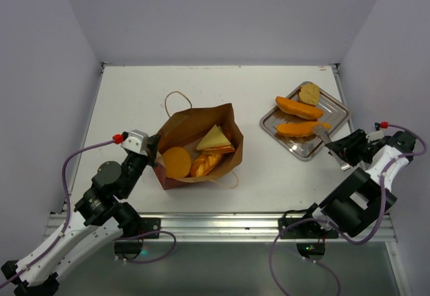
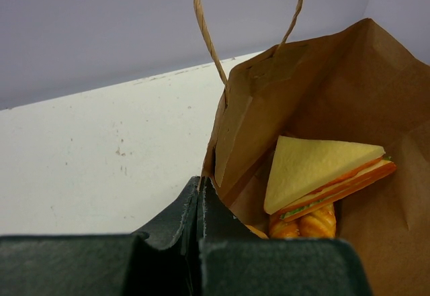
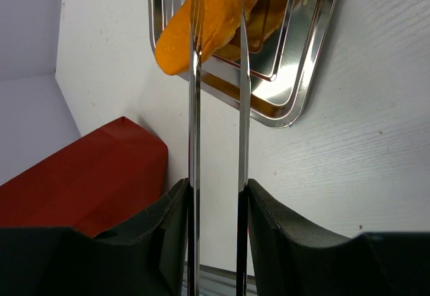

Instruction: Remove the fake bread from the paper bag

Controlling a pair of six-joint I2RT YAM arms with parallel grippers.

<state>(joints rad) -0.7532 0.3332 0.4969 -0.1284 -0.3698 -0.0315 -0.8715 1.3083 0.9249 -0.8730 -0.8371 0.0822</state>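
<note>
The paper bag [image 1: 185, 125] lies open in the middle of the table, red outside and brown inside. In it are a triangular sandwich [image 1: 215, 139], a round bun [image 1: 177, 162] and a croissant [image 1: 205, 165]. My left gripper [image 1: 156, 150] is shut on the bag's near left rim; in the left wrist view its jaws [image 2: 200, 185] pinch the brown paper edge [image 2: 322, 88], with the sandwich [image 2: 316, 168] and croissant [image 2: 309, 222] beyond. My right gripper [image 1: 339, 150] is partly open around metal tongs [image 3: 195, 108], whose arms straddle an orange bread piece [image 3: 208, 21] on the tray.
A silver metal tray [image 1: 338, 116] at the right back holds two long orange bread pieces [image 1: 299, 108] and a small round one [image 1: 310, 93]. The bag's tan loop handles [image 2: 208, 34] stick out at its far and near sides. The bag's red side [image 3: 80, 182] shows in the right wrist view.
</note>
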